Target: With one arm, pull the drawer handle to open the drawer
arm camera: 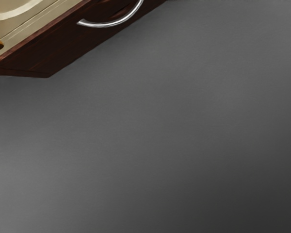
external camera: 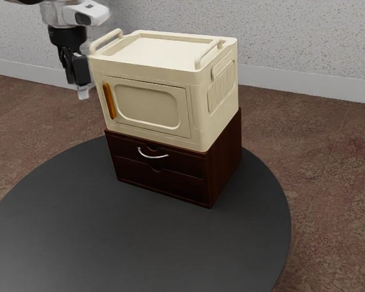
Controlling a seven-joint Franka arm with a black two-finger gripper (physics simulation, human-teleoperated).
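The claw [external camera: 83, 93] hangs near the cream cabinet [external camera: 216, 121], at the exterior view's left, and I cannot tell whether it is open or closed. Apart from it, the silver handle [external camera: 152, 157] faces a broad stretch of bench [external camera: 97, 237], whose round edge the exterior view shows, while the wrist view gives handle and bench top closer up. The handled drawer [external camera: 185, 161] is shut, its inside hidden, beneath the cabinet.
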